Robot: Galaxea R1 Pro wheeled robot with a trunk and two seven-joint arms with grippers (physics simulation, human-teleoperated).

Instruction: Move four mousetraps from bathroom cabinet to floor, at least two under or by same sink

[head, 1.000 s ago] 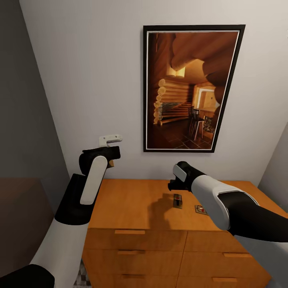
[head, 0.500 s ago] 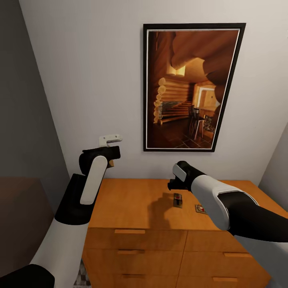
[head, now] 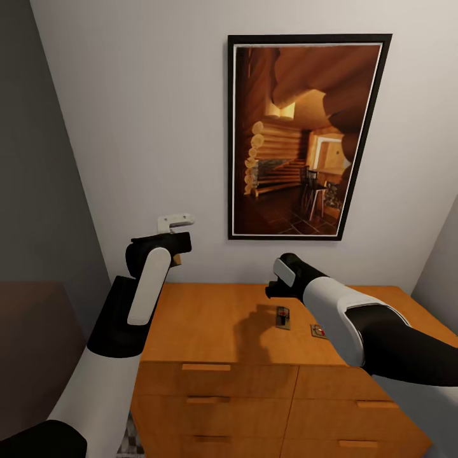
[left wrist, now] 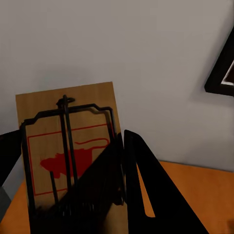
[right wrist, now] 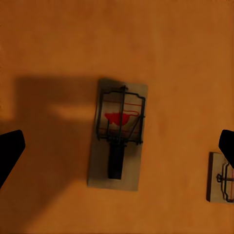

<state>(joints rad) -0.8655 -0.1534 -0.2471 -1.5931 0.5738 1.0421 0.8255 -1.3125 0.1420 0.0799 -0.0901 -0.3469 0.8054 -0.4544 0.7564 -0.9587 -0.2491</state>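
Head view, trap 1: mousetrap [head: 282,317] lies flat on cabinet [head: 203,318] top, just below/ahead of R gripper.
Trap 1, close: in R wrist view same mousetrap [right wrist: 118,133] sits centred between the fingertips, tan board w/ dark wire bar, red print, dark tab; not touched.
Trap 2: second mousetrap [head: 317,331] flat on cabinet top, near trap 1 on its right, partly hidden by R forearm; at edge of R wrist view too [right wrist: 222,177].
Trap 3: third mousetrap [left wrist: 70,156] held upright in L gripper, board w/ red outline + wire frame facing wrist cam; small tan bit pokes out beside the gripper in head view [head: 177,259].
L gripper [left wrist: 114,195]: closed on trap 3, dark fingers clamp its side edges; raised off cabinet, near wall.
R gripper [right wrist: 117,148]: spread wide, tips at both frame edges, nothing between but trap 1 below; hovers over cabinet top, pointing down.
Cabinet: orange-brown wood, flat drawer fronts w/ slim bar handles [head: 206,367] below top.
Wall: pale, w/ dark-framed log-cabin picture [head: 299,137] above cabinet; small white bracket [head: 175,222] just above L gripper.
Floor: patterned tile patch [head: 132,442] beside cabinet's L corner.
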